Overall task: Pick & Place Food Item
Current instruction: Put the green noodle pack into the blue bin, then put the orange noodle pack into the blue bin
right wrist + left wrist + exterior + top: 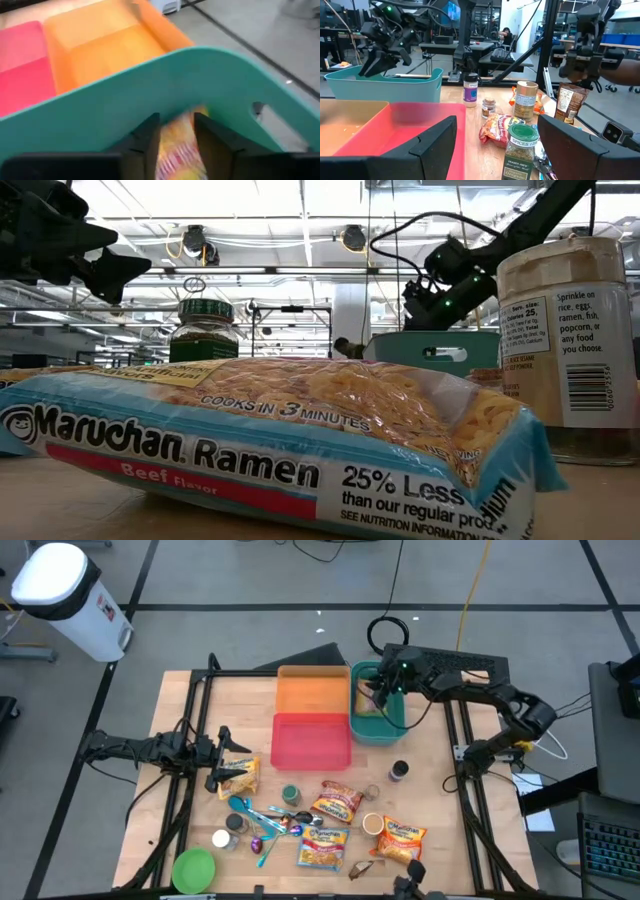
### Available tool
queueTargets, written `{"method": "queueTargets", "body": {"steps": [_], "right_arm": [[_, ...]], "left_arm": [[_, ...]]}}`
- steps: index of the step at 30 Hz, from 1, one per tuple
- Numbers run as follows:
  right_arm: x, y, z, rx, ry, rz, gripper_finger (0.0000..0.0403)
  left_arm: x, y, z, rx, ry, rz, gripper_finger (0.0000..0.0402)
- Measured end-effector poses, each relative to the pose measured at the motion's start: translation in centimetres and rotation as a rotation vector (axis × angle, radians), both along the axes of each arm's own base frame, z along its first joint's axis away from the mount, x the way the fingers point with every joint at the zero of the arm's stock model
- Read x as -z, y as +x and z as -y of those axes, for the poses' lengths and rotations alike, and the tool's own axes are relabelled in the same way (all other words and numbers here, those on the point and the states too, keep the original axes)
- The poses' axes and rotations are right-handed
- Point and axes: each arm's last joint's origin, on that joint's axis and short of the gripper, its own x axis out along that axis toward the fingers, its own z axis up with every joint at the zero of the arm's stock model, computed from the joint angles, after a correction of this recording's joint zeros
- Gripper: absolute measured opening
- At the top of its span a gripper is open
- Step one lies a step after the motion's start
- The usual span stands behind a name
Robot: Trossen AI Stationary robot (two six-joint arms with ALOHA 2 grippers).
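While the orange-and-yellow food packet lay inside the teal bin at the bench's far side, the right end effector hung over it, fingers slightly parted beside the packet, and the left end effector waited, spread, above a ramen packet.

Yellow-orange food packet inside teal bin, between jaws

The right gripper reaches far across, fingers slightly parted; the left gripper waits low, jaws wide.
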Motion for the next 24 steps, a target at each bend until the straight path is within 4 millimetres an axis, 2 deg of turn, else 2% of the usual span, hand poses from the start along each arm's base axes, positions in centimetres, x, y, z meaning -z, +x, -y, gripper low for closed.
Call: {"method": "queueTargets", "body": {"steps": [5,9,12,16,24], "right_arm": [[-2.5,-0.3,-1.3,0.035,-0.081,0.030,0.0203],[-5.4,-0.7,-4.1,-0.032,-0.122,0.084,0.0246],[-7.4,-0.9,-7.3,-0.123,-0.138,0.122,0.0262],[-9.1,-0.5,-12.1,-0.291,-0.122,0.176,0.0267],[-10.3,0.1,-22.1,-0.695,-0.020,0.271,0.0259]], "left_arm": [[0.0,0.0,0.0,0.000,0.000,0.000,0.0283],[0.0,0.0,0.0,0.000,0.000,0.000,0.0283],[0.0,0.0,0.0,0.000,0.000,0.000,0.0283],[0.0,0.0,0.0,0.000,0.000,0.000,0.0283],[0.0,0.0,0.0,0.000,0.000,0.000,0.0283]]}}
